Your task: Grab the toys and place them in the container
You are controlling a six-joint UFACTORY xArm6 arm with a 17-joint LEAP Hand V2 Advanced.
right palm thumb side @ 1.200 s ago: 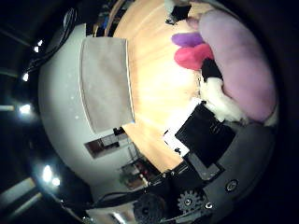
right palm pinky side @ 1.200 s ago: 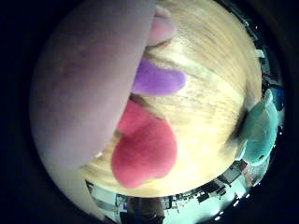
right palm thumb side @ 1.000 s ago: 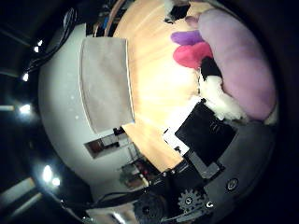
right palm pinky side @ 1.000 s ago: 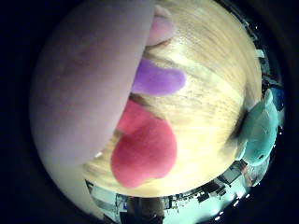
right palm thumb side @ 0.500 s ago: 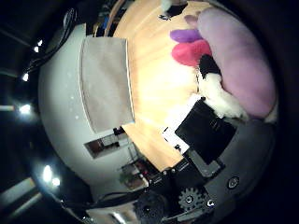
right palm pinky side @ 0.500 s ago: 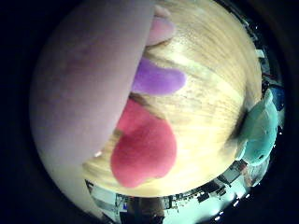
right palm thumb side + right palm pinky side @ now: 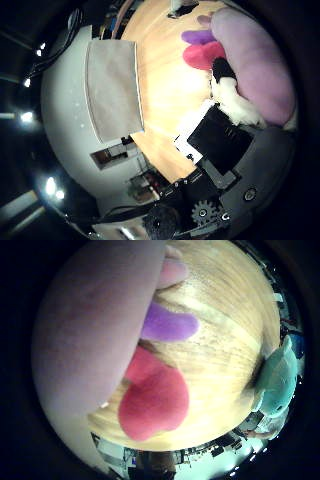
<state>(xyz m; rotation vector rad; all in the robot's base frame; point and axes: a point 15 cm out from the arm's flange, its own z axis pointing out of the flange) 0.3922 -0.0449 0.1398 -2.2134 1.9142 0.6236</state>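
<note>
A pale wooden table point(image 7: 160, 95) carries everything here. One pink plush toy point(image 7: 95, 335) lies on it right against the palm, filling much of both views, with one purple limb point(image 7: 167, 326) and one red limb point(image 7: 152, 402) sticking out flat over the wood. One teal plush toy point(image 7: 276, 382) sits near the table's edge. One grey fabric container point(image 7: 112, 90) stands well apart by another edge. The hand point(image 7: 225, 130) rests against the pink toy; whether it is gripping cannot be told

The big pink plush toy point(image 7: 95, 335) fills the left of one palm view, hiding part of the wooden desk point(image 7: 225, 340) beneath; its shape cannot be told. The teal plush toy point(image 7: 277, 382) is near the edge.
</note>
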